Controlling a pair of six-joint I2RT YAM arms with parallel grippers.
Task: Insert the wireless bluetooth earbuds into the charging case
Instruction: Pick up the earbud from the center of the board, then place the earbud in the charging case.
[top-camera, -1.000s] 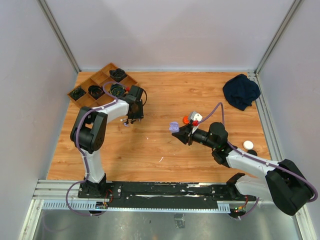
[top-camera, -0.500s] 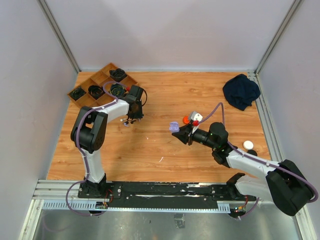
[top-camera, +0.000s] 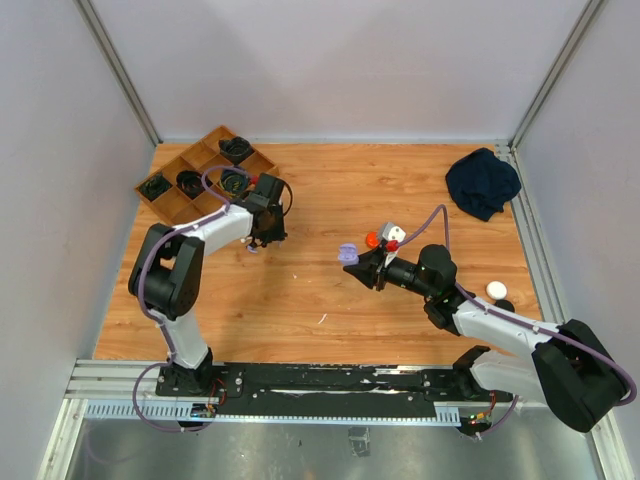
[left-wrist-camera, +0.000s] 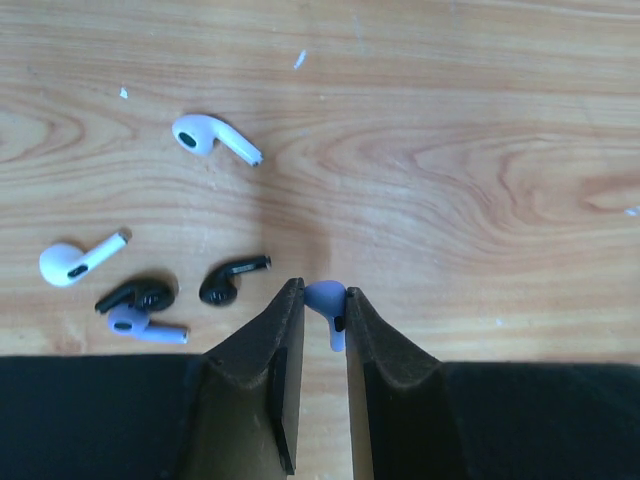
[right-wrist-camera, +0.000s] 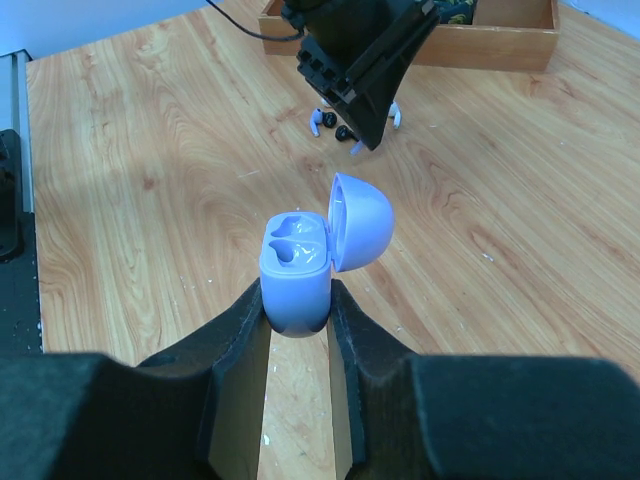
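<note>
One purple earbud (left-wrist-camera: 328, 312) grabbed, none in the case (right-wrist-camera: 295, 270) yet.
Left pincer (left-wrist-camera: 323, 290) pinches it toward the bench's (top-camera: 320, 190) far-left corner; right pincer (right-wrist-camera: 296, 302) holds the open case mid-bench, probably empty.

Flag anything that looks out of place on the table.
Five earbuds lie scattered loose on the table beside the left fingers, pointing every way. A dark cloth sits crumpled at the far right corner. White flecks dot the table.
</note>
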